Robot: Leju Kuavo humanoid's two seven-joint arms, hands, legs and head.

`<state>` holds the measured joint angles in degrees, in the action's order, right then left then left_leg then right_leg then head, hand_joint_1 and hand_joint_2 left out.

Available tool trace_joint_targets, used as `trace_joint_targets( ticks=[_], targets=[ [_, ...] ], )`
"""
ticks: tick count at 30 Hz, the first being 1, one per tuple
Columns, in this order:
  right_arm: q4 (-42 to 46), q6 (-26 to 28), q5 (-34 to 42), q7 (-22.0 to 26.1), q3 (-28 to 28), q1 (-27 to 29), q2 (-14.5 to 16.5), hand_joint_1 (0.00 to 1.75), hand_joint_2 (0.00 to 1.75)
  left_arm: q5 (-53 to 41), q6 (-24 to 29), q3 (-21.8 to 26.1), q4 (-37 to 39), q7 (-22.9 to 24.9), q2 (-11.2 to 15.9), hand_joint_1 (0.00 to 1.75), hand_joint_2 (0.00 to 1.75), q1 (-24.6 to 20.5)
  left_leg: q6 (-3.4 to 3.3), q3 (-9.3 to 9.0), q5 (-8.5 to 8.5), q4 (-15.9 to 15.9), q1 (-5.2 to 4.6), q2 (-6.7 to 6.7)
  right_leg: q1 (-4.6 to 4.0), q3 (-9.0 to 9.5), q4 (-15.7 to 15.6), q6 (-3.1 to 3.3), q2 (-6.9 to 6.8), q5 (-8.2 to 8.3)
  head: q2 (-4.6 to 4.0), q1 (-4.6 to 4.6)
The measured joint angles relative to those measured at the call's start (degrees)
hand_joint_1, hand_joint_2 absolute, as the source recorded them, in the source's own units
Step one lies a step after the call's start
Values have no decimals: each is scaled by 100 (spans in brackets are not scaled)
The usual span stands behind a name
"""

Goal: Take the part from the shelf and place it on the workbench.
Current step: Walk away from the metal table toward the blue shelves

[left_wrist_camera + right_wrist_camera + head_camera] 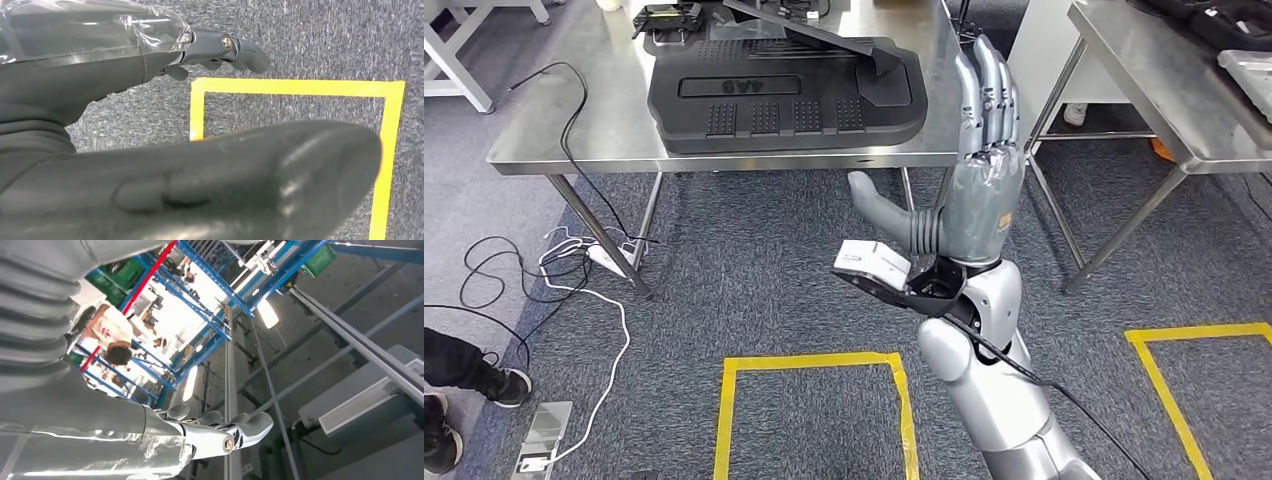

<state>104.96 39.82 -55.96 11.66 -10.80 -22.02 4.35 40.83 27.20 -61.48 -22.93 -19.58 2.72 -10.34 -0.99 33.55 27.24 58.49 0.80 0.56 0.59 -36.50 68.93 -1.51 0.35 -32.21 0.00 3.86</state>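
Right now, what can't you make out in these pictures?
- Shelf contents: in the right wrist view the blue racking is far off and washed out by glare.
- Left hand: the left wrist view sits too close to show its palm.
- Workbench: its far side is cut off by the head view's top edge.

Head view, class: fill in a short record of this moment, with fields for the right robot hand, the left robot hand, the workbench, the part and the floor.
right robot hand: raised, fingers straight and close together, holding nothing
left robot hand: hanging over the carpet, holding nothing
workbench: steel table ahead
part: large black moulded part lying on the workbench
floor: grey carpet, yellow tape square, white cable
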Motion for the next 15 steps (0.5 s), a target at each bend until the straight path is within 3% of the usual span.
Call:
trace_joint_targets(
  ticks=[2, 4, 6, 8, 11, 12, 13, 14, 15],
  targets=[
    [6, 0, -5, -17, 0, -5, -9, 0, 175, 0, 1, 0, 0, -1, -2, 0, 0, -15, 38, 23, -11, 22, -7, 71, 14, 353, -741, 29, 156, 276, 0, 1],
    [12, 0, -16, -41, 0, -5, -22, 0, 175, 0, 0, 0, 0, -2, -3, 0, 0, -26, 109, 67, -43, 23, -7, 148, 4, 457, -1016, 61, 237, 310, 0, -7],
    [18, 0, -32, -66, 0, -10, -32, 0, 175, 1, 0, 0, 0, -2, -2, 0, 0, -24, 182, 92, -70, 10, 4, 217, 4, 452, -1055, 123, 157, 342, 0, -13],
    [26, 0, -47, -85, 0, -24, -34, 0, 175, 0, -1, 0, 0, -2, -2, 0, 0, -24, 236, 179, 75, 207, 2, 172, 30, 461, -1105, 205, 52, 384, 0, -47],
    [37, 0, -55, -108, 0, -22, -39, 0, 175, -1, -1, -1, 0, -2, -3, 0, 0, -26, 292, 623, 608, 1242, 12, 39, 23, 454, -1121, 261, -121, 400, 0, -113],
    [37, 0, -59, -114, 0, -15, -41, 0, 175, -1, -1, -2, 0, -2, -2, 0, 0, -21, 303, 743, 700, 1529, 14, 24, 15, 450, -1116, 263, -177, 399, 0, -116],
    [37, 0, -64, -119, 0, -10, -45, 0, 175, 0, -1, -2, 0, -2, -2, 0, 0, -17, 305, 773, 688, 1622, 15, 13, 10, 447, -1112, 264, -232, 395, 0, -119],
    [37, 0, -71, -124, 0, -6, -49, 0, 175, 0, -1, -2, 0, -2, -1, 0, 0, -14, 297, 690, 573, 1483, 14, -7, 8, 448, -1106, 262, -285, 390, 0, -121],
    [37, 0, -77, -127, 0, -4, -54, 0, 175, 0, -1, -2, 0, -2, -1, 0, 0, -13, 281, 510, 388, 1146, 12, -50, 7, 454, -1099, 255, -336, 381, 0, -125]
  ],
)
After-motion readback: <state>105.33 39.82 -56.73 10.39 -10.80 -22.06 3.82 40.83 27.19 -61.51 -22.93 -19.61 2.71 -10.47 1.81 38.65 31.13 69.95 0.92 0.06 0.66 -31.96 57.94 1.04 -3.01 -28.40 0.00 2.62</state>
